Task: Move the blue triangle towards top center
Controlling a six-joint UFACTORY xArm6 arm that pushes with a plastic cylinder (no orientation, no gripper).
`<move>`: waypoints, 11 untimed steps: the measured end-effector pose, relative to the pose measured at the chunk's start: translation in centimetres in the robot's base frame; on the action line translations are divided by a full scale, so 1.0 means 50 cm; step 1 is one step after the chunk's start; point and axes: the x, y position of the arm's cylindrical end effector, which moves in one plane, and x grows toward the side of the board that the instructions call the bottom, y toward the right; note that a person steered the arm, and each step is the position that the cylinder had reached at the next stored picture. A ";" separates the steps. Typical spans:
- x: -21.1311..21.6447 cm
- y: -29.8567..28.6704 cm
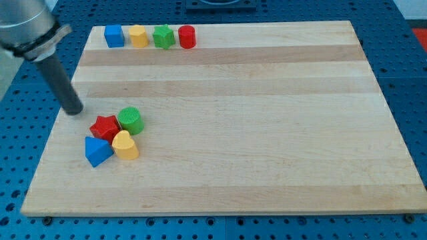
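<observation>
Near the left edge of the surface [267, 133], my tip [75, 111] sits up-left of a four-block cluster; no claw on this rig, just a rod, so nothing to open or close.

Blue triangle [97, 151] is at the cluster's lower-left, touching or just beside the yellow block [125, 145] on its right and the red star [105, 126] above it; green cylinder [131, 119] sits right of the star. Far row along the top left: blue cube [114, 35], yellow block [138, 36], green star [163, 37], red cylinder [187, 36]. Risk: tip is on the wrong side, so it likely needs to get below-left of the triangle first. A direct push up-right would probably drag the star and yellow block along, or the triangle could pivot off the tip and slide sideways.
</observation>
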 end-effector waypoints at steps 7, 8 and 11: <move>0.189 0.129; 0.170 0.139; 0.095 0.200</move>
